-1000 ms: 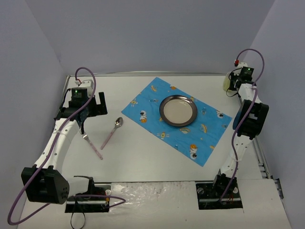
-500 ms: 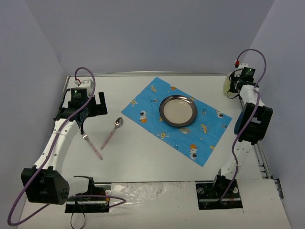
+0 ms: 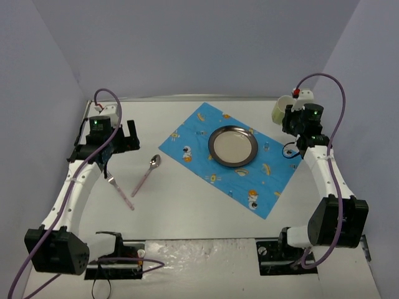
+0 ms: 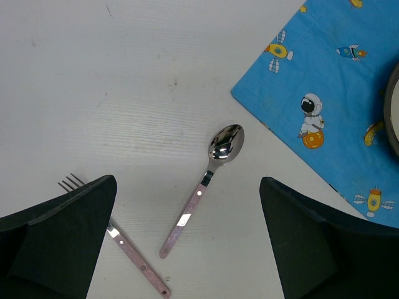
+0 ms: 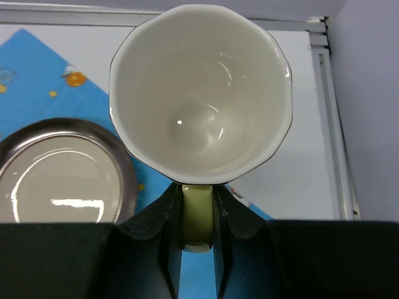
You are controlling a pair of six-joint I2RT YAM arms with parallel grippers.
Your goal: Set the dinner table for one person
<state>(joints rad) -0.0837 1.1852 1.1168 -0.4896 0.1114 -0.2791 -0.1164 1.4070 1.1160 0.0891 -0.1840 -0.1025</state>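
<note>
The right claw (image 5: 198,215) is clenched on the thin handle of the cream cup (image 5: 199,93). The cup hangs upright just ahead of the fingers, seemingly clear of the white surface (image 3: 187,212) that spreads beneath both claws. That narrow pinch is the weak spot. The body of the cup sits well out from the grip, so a quick swing or a hard stop could make it pivot on the handle, tip, or slide free. The metal plate (image 5: 56,171) lies below the claw and off to one side, on the blue cloth (image 5: 37,68). Coming down too near the plate would knock the cup against its rim, and landing on the cloth's edge could leave the cup rocking. The left claw (image 4: 187,227) is spread wide and holds nothing. The spoon (image 4: 215,162) lies straight under its gap, and the fork (image 4: 134,258) is partly hidden beneath one finger. Dropping from here could trap both handles at once or skid them aside.
</note>
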